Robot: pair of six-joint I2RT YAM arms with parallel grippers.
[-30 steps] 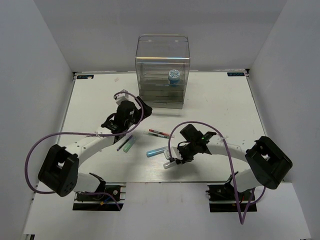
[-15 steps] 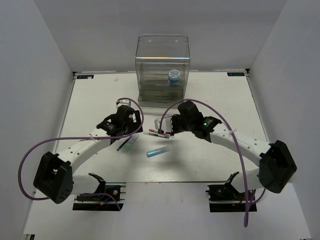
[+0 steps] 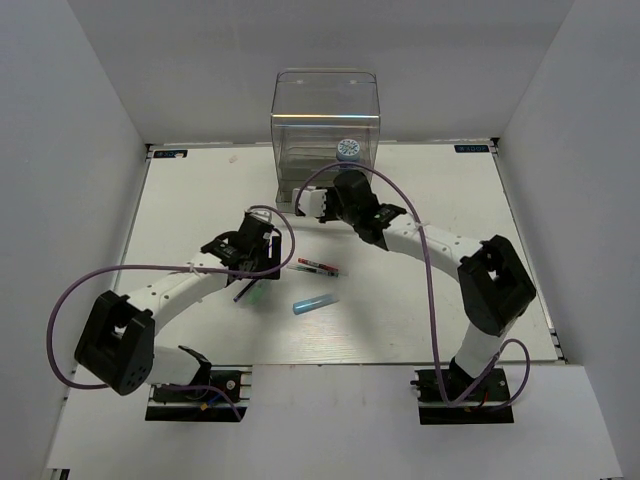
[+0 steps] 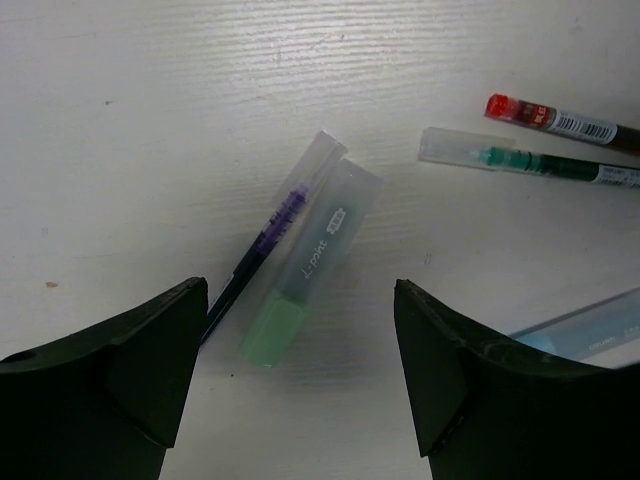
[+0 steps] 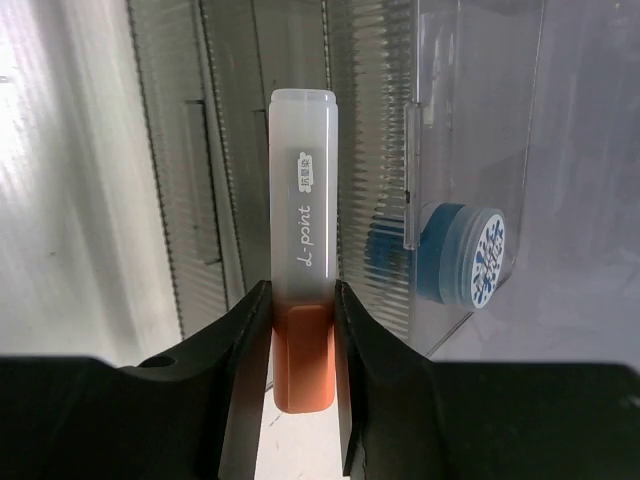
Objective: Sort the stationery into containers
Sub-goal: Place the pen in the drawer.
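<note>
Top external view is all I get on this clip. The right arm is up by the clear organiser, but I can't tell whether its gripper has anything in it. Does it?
Observer: Yes. The right wrist view shows the right gripper shut on an orange marker with a frosted cap, cap end toward the organiser and its drawers.
Operator: And the other arm, has it got a pen?
Observer: No. The left gripper is open, straddling a green marker without touching it.
Operator: Is that marker lying alone?
Observer: No, a purple-ink pen lies right against its side.
</note>
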